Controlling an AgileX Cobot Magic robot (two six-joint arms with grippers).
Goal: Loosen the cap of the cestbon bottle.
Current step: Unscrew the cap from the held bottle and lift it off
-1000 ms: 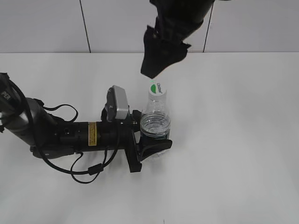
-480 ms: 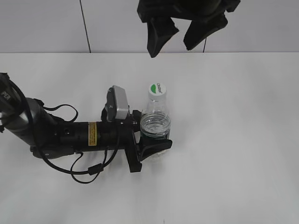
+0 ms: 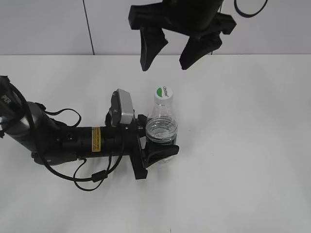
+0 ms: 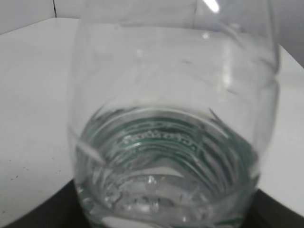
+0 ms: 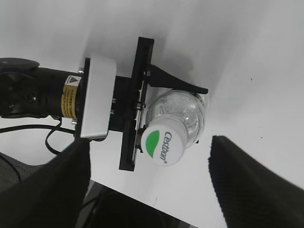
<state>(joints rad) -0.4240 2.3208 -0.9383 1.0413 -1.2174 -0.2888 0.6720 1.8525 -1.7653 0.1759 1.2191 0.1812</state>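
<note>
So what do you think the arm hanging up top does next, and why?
Probably it comes straight down so its open right gripper straddles the cap. The left gripper already clamps the cestbon bottle upright on the table, and the cap sits bare, with the open jaws spread above it and touching nothing.

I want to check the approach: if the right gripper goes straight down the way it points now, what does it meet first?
Probably the white cap of the Cestbon bottle: the right gripper, fingers open, looks centred above it, though depth is unclear.

White table, cestbon bottle standing upright on it
</note>
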